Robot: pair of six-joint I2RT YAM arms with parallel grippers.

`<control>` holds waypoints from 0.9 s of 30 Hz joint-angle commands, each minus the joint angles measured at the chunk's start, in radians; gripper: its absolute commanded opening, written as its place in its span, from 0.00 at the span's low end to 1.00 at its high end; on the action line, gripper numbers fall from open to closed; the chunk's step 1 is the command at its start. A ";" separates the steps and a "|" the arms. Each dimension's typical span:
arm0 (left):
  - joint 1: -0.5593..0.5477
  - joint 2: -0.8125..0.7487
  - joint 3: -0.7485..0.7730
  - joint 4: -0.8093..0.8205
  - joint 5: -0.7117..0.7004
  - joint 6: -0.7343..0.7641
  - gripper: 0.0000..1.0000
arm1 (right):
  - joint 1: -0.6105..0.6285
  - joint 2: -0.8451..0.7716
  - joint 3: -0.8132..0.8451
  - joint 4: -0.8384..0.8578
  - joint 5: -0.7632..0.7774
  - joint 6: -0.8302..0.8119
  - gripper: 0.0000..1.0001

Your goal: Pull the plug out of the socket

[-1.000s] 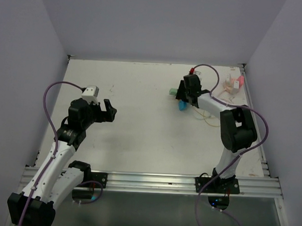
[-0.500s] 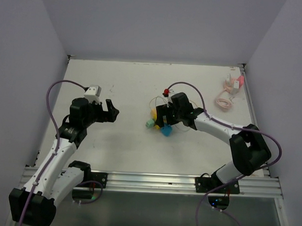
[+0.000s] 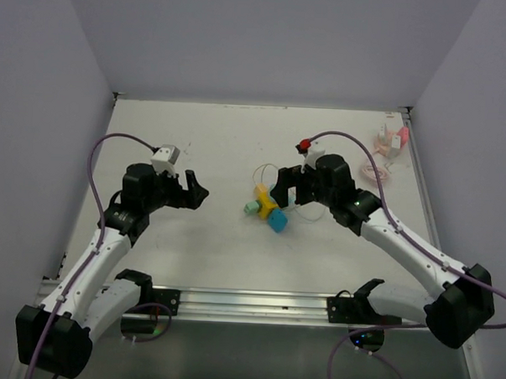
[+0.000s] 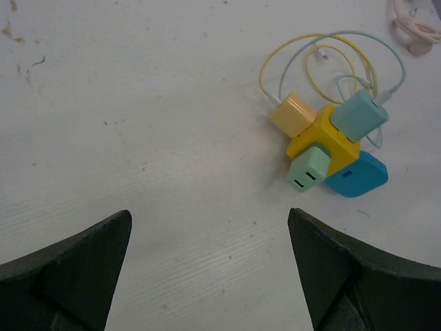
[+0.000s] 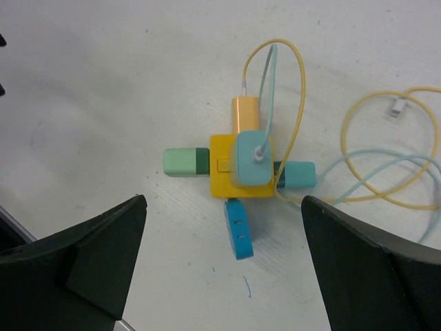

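Observation:
A yellow cube socket (image 3: 267, 204) lies mid-table with several plugs in it. In the right wrist view the socket (image 5: 222, 181) has a mint plug (image 5: 180, 163) on its left, an orange plug (image 5: 244, 114) behind, a teal plug (image 5: 253, 158) on top, another teal plug (image 5: 300, 174) on its right and a blue plug (image 5: 238, 229) at its front. My right gripper (image 5: 224, 200) is open, above the cluster and not touching it. My left gripper (image 4: 209, 214) is open and empty, to the left of the socket (image 4: 324, 141). In the top view the left gripper (image 3: 196, 191) and right gripper (image 3: 285, 193) flank the cluster.
Yellow and pale blue cables (image 5: 386, 158) loop from the plugs toward the back right. A pink cable with chargers (image 3: 389, 142) lies in the back right corner. White walls close the table on three sides.
My right arm carried the socket cluster from the back right to mid-table, then let go and drew back; its gripper is now open above it. My left gripper moved slightly right.

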 commanded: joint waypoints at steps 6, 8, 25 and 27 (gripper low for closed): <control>-0.157 -0.006 0.007 0.064 0.004 -0.003 1.00 | 0.000 -0.200 -0.038 -0.105 0.121 0.027 0.98; -0.225 0.004 0.013 0.077 -0.037 -0.002 0.99 | 0.000 -0.243 -0.065 -0.090 0.119 0.042 0.98; -0.440 0.176 0.070 0.160 -0.165 0.004 1.00 | 0.015 -0.127 -0.101 0.044 0.108 0.192 0.93; -0.441 0.176 0.076 0.154 -0.181 0.013 1.00 | 0.023 -0.080 -0.095 0.059 0.146 0.197 0.93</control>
